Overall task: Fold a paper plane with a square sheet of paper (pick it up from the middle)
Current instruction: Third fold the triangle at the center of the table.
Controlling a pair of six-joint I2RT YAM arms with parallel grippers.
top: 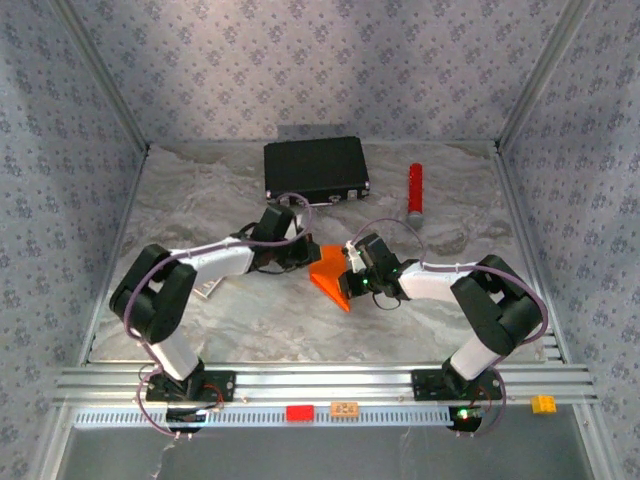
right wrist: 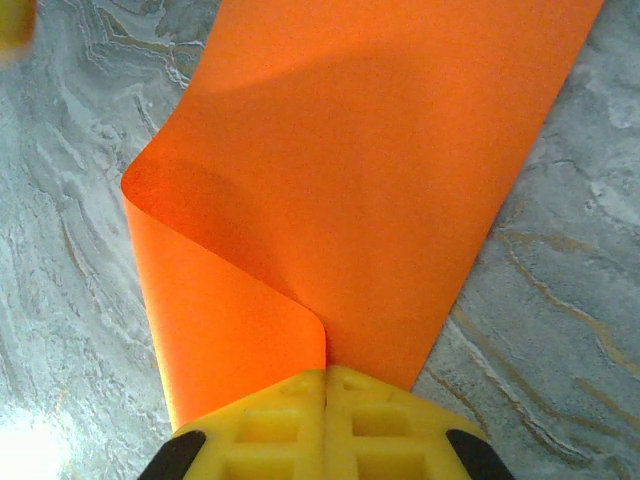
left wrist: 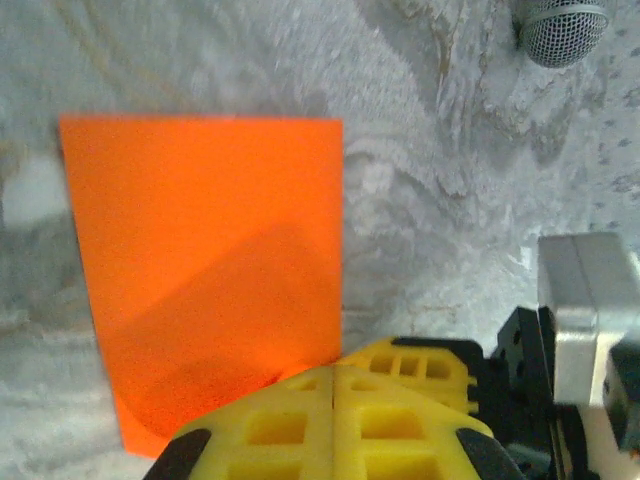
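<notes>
The right gripper [right wrist: 325, 375] pinches the folded-over orange sheet [right wrist: 380, 170] — edges need matching before the left gripper [left wrist: 333, 370], pressed together, perhaps on its edge, flattens the crease.

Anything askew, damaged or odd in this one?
The square sheet of paper is rolled over in a loose loop beside the shut right tool, not pressed into a flat crease. Nothing looks torn or spilled.
</notes>
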